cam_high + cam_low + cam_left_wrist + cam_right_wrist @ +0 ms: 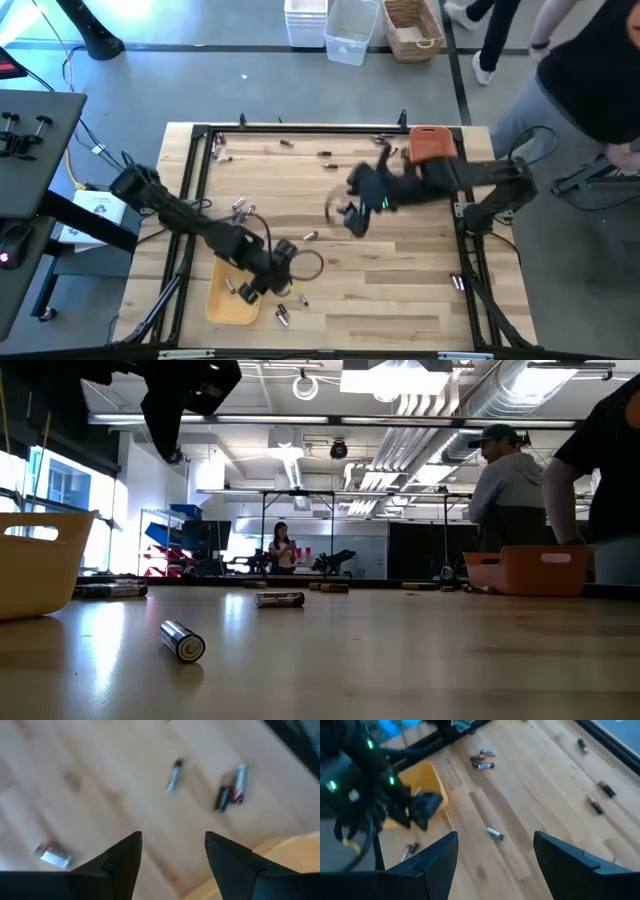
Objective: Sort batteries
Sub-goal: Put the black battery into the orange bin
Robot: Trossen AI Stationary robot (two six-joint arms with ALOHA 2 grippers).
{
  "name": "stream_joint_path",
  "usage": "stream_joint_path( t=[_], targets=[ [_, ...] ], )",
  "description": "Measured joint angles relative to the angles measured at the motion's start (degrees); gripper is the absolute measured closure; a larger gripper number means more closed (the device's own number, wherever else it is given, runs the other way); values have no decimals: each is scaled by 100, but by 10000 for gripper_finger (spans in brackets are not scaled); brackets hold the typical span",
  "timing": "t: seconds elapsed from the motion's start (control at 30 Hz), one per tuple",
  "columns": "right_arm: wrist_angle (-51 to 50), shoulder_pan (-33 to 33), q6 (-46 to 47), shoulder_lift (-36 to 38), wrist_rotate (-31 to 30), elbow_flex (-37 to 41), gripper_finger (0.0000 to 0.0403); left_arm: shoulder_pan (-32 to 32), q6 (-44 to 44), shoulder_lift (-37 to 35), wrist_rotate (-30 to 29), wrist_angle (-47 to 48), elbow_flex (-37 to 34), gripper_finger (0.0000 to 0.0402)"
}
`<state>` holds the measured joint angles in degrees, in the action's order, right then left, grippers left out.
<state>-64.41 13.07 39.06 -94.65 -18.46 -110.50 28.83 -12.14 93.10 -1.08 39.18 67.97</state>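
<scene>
Batteries (pixel 310 236) scattered across wooden table (pixel 400 290), few lying in yellow tray (pixel 225 305) at near left. Left gripper (pixel 252 290) hovers at tray's edge, jaws wide, empty. Right gripper (pixel 352 222) over table middle, jaws wide, holding nothing. Orange tray (pixel 433 143) far right.

I see one battery (pixel 182 641) lying near me on the tabletop (pixel 400 660), another (pixel 279 599) farther back. A yellow tray (pixel 40 560) sits left, an orange tray (pixel 528 570) right, with people standing behind.
</scene>
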Motion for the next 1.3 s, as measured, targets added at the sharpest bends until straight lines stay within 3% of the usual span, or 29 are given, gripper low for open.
stream_joint_path(
  t=[0.23,0.43,1.1,1.3],
  targets=[
    [-475,1206,1967,-172,-1239,2,151,343,335,659,360,-687,52,193],
    [-746,1661,2657,-326,-1454,2,151,388,702,1120,528,-1126,52,201],
    [-719,1771,2952,-442,-1852,2,151,397,261,1809,551,-1085,49,206],
    [-714,1771,2954,-444,-1875,2,151,397,289,1852,443,-1125,56,242]
  ],
)
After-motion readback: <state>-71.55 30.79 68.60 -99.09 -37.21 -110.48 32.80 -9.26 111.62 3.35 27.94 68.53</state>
